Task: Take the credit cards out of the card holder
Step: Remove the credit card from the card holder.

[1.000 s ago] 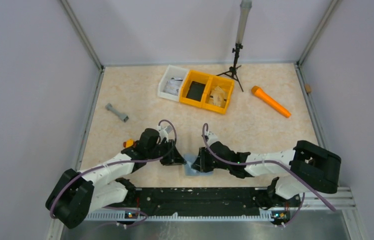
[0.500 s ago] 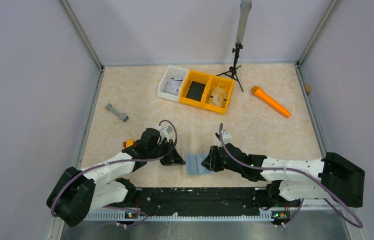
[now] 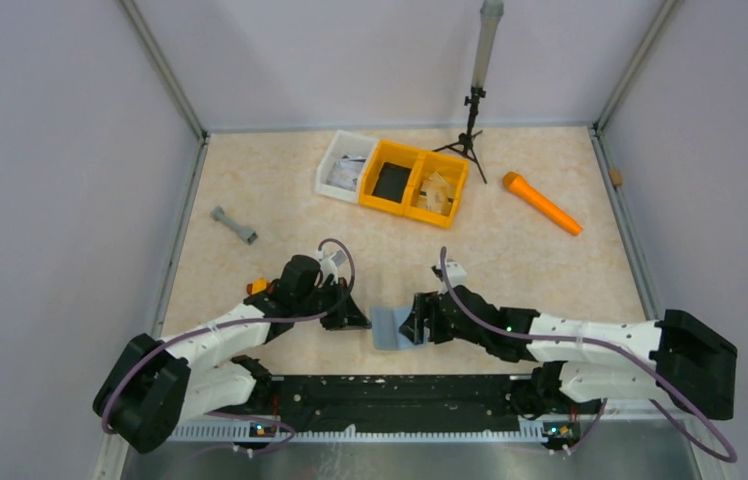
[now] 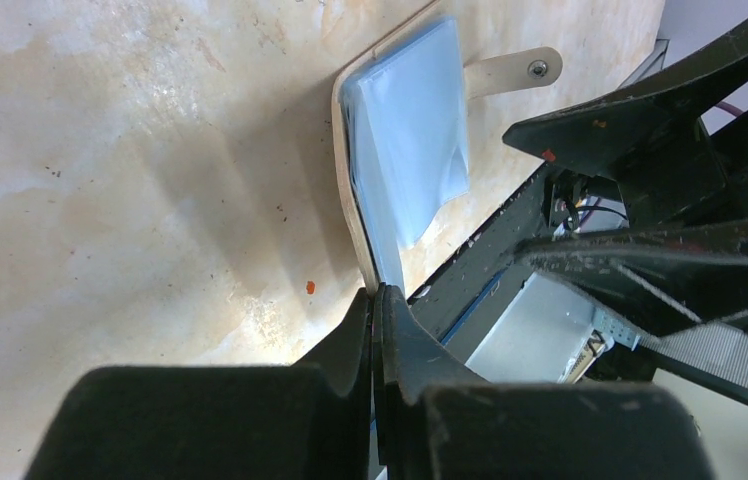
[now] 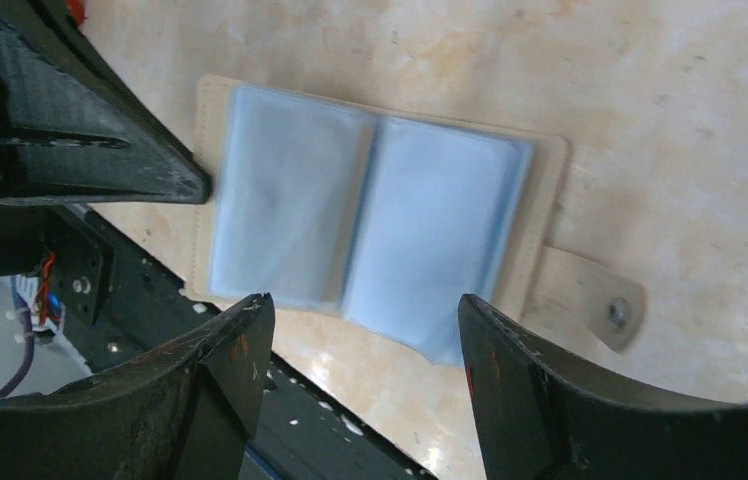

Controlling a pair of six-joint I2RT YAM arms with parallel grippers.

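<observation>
Now, left tool (image 4: pixel 378 300) is pinched shut on the 9 o'clock edge of the card holder (image 5: pixel 370 235), which lies open flat at 6 o'clock on the counter (image 3: pixel 280 190). Right tool (image 3: pixel 420 322) hovers over it, jaws wide. Risk: tugging the slick sleeves could drag the holder free.

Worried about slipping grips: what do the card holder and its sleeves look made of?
The card holder: matte tan cover, likely leather or imitation, with a shiny metal-looking snap on its strap. Sleeves: bluish translucent plastic, judging by their sheen and wrinkled corner.
</observation>
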